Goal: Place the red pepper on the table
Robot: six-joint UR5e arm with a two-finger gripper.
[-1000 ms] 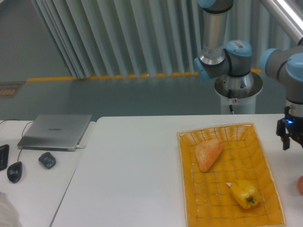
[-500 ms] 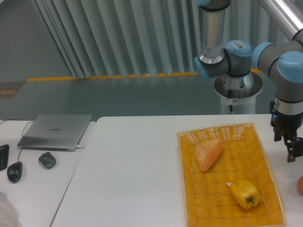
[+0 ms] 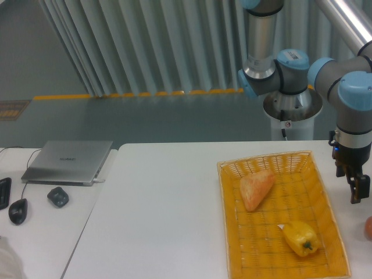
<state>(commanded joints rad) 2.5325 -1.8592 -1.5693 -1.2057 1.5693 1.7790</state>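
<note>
Since the last couple of frames the gripper [image 3: 354,189] has slid a bit left and lower, from out by the right edge of the picture to just past the basket's right rim; nothing else has budged.

Red pepper [image 3: 369,228] is barely in shot, just a reddish sliver cut off by the right edge, sitting on the white desk [image 3: 163,209] just beside the yellow wicker basket [image 3: 328,200] and outside it. Can't make out a stem or much of its shape at all.

That gripper hangs above the desk, up and a little left of the pepper, well clear of it and holding nothing. Both dark fingers show against the desk, and the gripper is fully open.

Inside the basket: a pale orange wedge [image 3: 256,188] toward the back, and a yellow pepper [image 3: 301,237] near the front right.

Over on the left there's a closed laptop [image 3: 68,161], a mouse [image 3: 18,210] and some small dark lump [image 3: 58,196] I can't identify.
</note>
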